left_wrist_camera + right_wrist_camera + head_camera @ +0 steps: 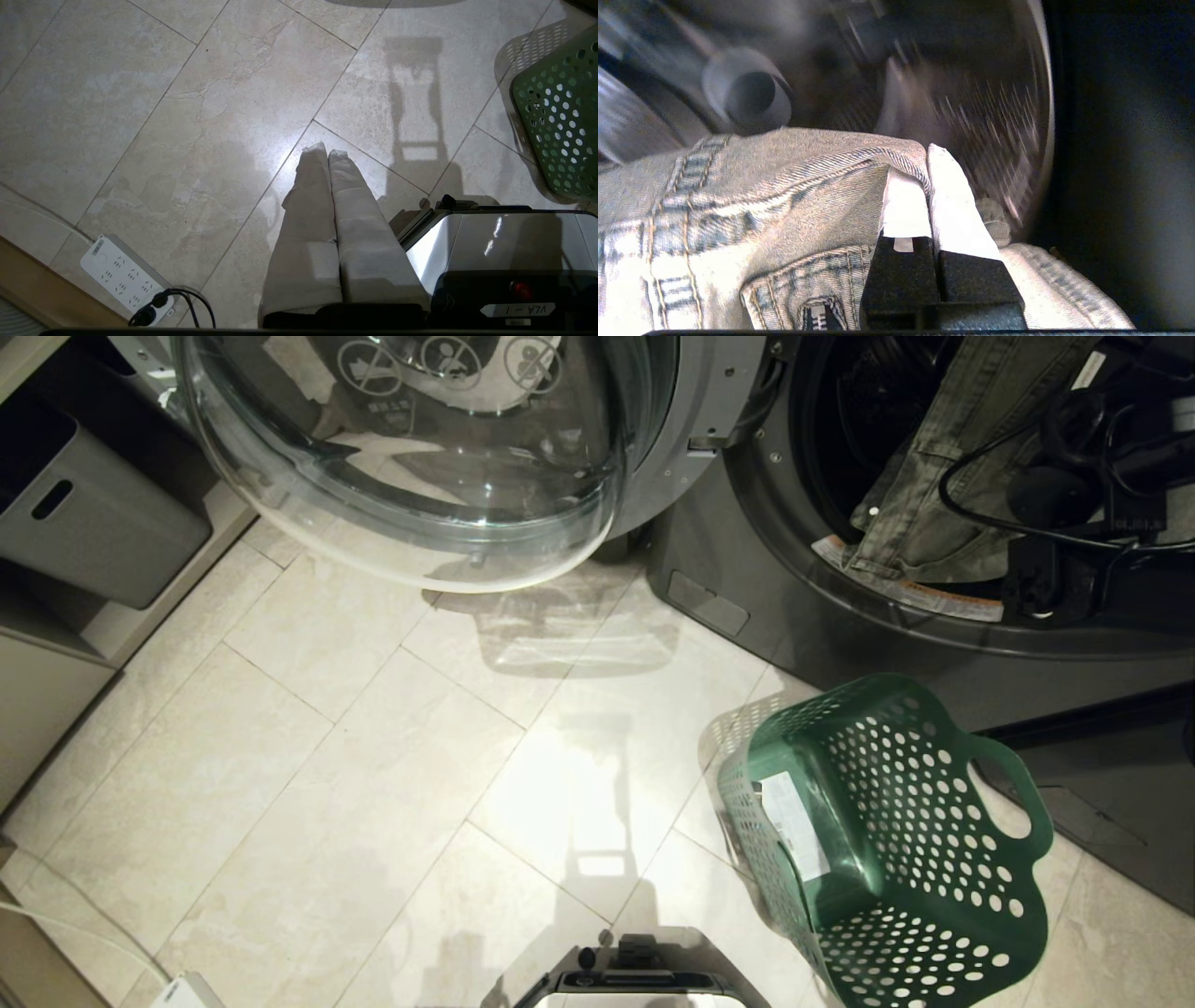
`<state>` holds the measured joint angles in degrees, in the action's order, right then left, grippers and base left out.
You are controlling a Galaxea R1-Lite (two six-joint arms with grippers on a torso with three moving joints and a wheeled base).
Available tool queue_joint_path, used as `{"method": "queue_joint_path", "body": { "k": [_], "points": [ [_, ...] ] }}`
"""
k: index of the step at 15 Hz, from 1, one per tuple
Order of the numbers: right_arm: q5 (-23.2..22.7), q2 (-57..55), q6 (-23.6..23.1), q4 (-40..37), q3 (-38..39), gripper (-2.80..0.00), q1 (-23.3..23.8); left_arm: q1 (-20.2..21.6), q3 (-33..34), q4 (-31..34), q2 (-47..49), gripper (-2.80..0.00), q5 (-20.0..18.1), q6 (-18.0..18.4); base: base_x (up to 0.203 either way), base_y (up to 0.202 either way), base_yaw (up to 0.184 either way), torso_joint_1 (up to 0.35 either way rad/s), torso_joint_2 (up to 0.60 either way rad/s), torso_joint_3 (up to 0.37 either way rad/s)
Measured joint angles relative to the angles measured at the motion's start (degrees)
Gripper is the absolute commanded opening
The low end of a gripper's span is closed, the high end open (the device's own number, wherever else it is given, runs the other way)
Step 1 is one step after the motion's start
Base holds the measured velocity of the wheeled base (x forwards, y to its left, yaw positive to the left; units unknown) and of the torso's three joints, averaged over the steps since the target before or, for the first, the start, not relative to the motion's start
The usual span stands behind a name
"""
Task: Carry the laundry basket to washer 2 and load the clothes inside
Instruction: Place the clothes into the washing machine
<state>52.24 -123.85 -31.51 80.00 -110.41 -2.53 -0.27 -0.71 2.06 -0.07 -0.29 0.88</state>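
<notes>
Pale tiled floor [308,784] underfoot, with a power strip [122,275] at its edge. Nearest, left gripper [327,151] parked above the tiles, fingers pressed together on nothing. Beside the robot's base, laundry basket [896,840] standing upright, emptied. Farther on, washer 2 [747,569] with door [411,457] swung wide. Right gripper [927,158] clamped on the clothes [738,205], apparently inside the drum, though blurred. Loading step in hand; next likely called for: push deeper, release, withdraw.

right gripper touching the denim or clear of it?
Touching. In the right wrist view the right gripper has its fingers shut on a fold of the denim garment inside the drum.
</notes>
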Motion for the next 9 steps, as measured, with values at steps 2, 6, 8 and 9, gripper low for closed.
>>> {"method": "queue_joint_path", "body": {
  "k": [2, 6, 8, 9],
  "points": [
    [4.54, -0.82, 4.62, -4.3, 0.05, -2.8, -0.53, 0.0, 0.0, 0.0, 0.0, -2.8, 0.02, 0.0, 0.0, 0.0, 0.0, 0.0, 0.0, 0.0],
    [9.8, -1.86, 11.46, -13.79, 0.04, -2.8, -1.52, 0.02, 0.0, -0.02, 0.0, -2.8, 0.0, 0.0, 0.0, 0.0, 0.0, 0.0, 0.0, 0.0],
    [9.78, -1.84, 12.59, -21.67, -0.28, -2.8, -1.68, 0.02, 0.0, -0.02, 0.0, -2.8, 0.01, 0.0, 0.0, 0.0, 0.0, 0.0, 0.0, 0.0],
    [9.78, -1.76, 13.87, -26.13, -0.46, -2.8, -1.69, 0.0, 0.0, -0.02, 0.0, -2.8, 0.01, 0.0, 0.0, 0.0, 0.0, 0.0, 0.0, 0.0]
  ]
}}
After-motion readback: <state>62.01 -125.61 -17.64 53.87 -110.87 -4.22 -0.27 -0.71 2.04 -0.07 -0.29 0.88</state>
